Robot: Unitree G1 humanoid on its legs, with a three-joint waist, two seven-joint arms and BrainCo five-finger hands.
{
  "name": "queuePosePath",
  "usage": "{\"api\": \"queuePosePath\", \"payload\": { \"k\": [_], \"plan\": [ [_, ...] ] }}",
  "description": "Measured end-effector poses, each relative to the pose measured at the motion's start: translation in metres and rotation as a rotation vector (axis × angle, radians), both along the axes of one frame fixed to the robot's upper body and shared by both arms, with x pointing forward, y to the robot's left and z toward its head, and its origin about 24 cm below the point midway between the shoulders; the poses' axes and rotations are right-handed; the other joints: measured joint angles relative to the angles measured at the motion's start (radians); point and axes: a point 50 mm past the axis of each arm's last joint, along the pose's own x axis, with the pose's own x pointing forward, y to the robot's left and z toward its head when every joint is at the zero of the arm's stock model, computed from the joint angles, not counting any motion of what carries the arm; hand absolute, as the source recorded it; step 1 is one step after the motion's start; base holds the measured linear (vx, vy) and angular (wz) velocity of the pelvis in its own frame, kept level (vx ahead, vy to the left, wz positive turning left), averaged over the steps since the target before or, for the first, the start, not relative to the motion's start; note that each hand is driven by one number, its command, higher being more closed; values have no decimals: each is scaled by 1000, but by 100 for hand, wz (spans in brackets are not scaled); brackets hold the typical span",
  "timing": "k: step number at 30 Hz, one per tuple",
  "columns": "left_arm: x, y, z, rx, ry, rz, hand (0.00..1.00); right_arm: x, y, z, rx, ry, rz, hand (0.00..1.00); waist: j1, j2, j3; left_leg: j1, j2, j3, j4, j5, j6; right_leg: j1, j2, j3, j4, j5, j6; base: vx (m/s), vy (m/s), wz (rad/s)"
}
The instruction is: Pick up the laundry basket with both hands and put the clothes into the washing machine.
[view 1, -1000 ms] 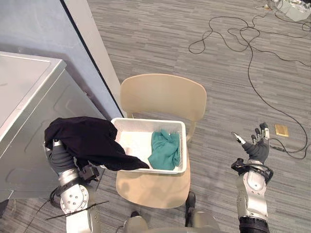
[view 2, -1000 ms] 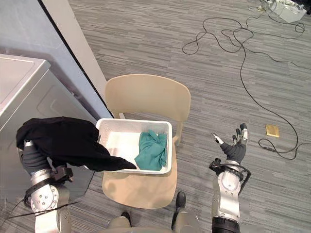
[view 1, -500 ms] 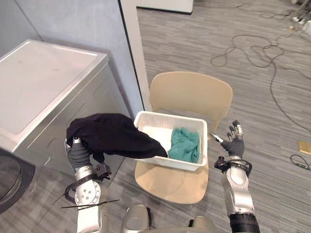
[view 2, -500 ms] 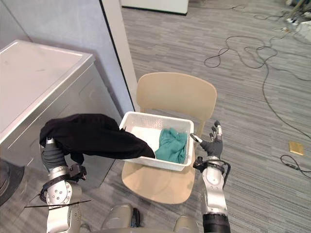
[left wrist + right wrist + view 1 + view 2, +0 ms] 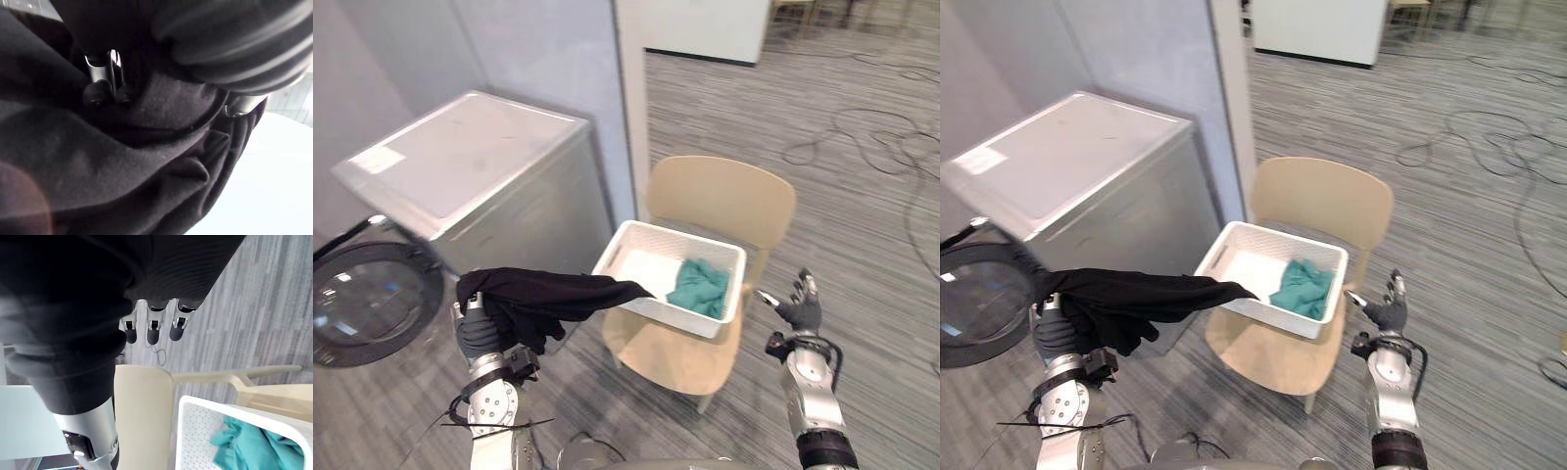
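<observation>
Grey carpeted floor (image 5: 871, 264) carried the washing machine (image 5: 499, 176), its round door (image 5: 367, 304) open, and a chair (image 5: 724, 196) bearing the white laundry basket (image 5: 628, 245). 1 black garment (image 5: 548, 294) hung from the left hand (image 5: 473, 338), fingers curled round it; 1 teal garment (image 5: 703, 287) lay in the basket. The right hand (image 5: 800, 313) was empty, fingers spread. Judged step: loading. Next move: carry the black garment through that door.

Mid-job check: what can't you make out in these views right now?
- Eye views: the washing machine's drum opening, hidden behind its round door, which the picture's edge cuts off.
- Eye views: most of the left hand, draped by the black garment it grips.
- All views: the basket floor beneath the green cloth, so anything under it is hidden.
</observation>
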Motion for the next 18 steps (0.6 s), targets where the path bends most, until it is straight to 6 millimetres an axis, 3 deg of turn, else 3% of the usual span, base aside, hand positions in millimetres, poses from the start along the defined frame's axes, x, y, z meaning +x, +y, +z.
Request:
{"api": "queuePosePath", "payload": {
  "k": [2, 3, 4, 5, 6, 7, 8, 9, 10, 11, 12, 13, 14, 15, 17, 18],
  "plan": [
    [3, -6, -1, -7, 1, -24, 100, -16, -16, -4, -12, 28, -79, 0, -5, 16, -11, 19, 15, 42, -70, 13, -16, -1, -60, -96, 56, 0, 0, -38, 252, 180],
    [3, -8, -1, -9, 2, -36, 100, -24, -25, -3, -16, 28, -127, 0, -14, 27, -19, 12, 9, 63, -131, 16, -22, 1, -100, -157, 89, 0, 0, -25, 372, 212],
    [3, -9, -2, -9, 4, -43, 100, -27, -32, 1, -21, 11, -165, 0, -24, 42, -30, 4, -12, 80, -216, 9, -50, 5, -136, -208, 118, 6, 10, -18, 416, 209],
    [2, -9, -2, -9, 6, -48, 100, -28, -35, 3, -21, 2, -181, 0, -24, 40, -38, 11, -31, 83, -251, -15, -61, 5, -162, -229, 138, 13, 22, 3, 487, 191],
    [2, -9, -2, -10, 6, -55, 100, -31, -37, 3, -9, -6, -213, 0, -27, 30, -49, 17, -82, 79, -299, -33, -42, 10, -233, -247, 211, 43, 41, 1, 501, 159],
    [1, -10, -5, -14, 19, -59, 100, -33, -36, 2, -7, 0, -212, 0, -29, 10, -46, 29, -135, 43, -318, -41, -24, -40, -338, -229, 387, 49, -2, 3, 518, 144],
    [0, -7, -8, -13, 30, -50, 100, -31, -35, 2, -3, -3, -210, 0, -32, 25, -38, 31, -139, 24, -316, -47, -14, -59, -343, -214, 393, 6, 74, 11, 391, 102],
    [-1, -1, -13, -11, 53, -32, 100, -31, -32, 2, 4, -11, -206, 0, -35, 11, -44, 39, -142, -1, -312, -49, -12, -85, -301, -173, 267, -28, 139, 20, 242, 97],
    [-2, 0, -14, -9, 60, -35, 100, -36, -28, 3, 13, -20, -210, 0, -52, -20, -32, 48, -187, -22, -296, -56, -12, -85, -282, -119, 153, 54, 10, 8, 182, 112],
    [0, -2, -14, -8, 54, -45, 100, -39, -25, 5, 17, -33, -214, 0, -64, -62, -24, 44, -216, -28, -268, -72, -3, -85, -280, -54, 137, 121, -52, -11, 145, 167],
    [1, -15, -23, -23, 96, -119, 100, -56, -25, 1, 11, -8, -229, 0, -82, -63, -13, 49, -215, -36, -227, -123, 0, -68, -272, 121, 191, 164, -54, 37, 301, 128],
    [-3, -25, -26, -34, 112, -169, 100, -67, -24, 0, 9, 7, -235, 0, -66, -75, -8, 97, -244, -27, -226, -135, 21, -126, -268, 326, 291, 225, -43, 32, 271, 93],
    [-5, -27, -25, -34, 109, -179, 100, -71, -22, 1, 11, 3, -238, 0, -61, -76, -5, 96, -252, -26, -228, -144, 34, -162, -268, 403, 355, 270, -37, 34, 238, 24],
    [-5, -30, -16, -36, 73, -185, 100, -76, -12, -2, 35, 5, -237, 0, -58, -62, 10, 92, -241, -56, -210, -191, 45, -233, -230, 500, 458, 190, 74, -21, 45, 17],
    [-2, -27, 0, -14, -2, -174, 100, -82, -3, -16, 80, 64, -234, 0, -46, -83, 31, 89, -243, -82, -189, -218, 50, -279, -161, 467, 480, 36, 106, 62, -51, 37],
    [3, -29, 4, -14, -30, -185, 100, -88, -3, -26, 96, 106, -251, 0, -50, -94, 53, 88, -241, -116, -172, -231, 49, -284, -119, 409, 436, -5, 112, 119, -83, 62]
  ]
}}
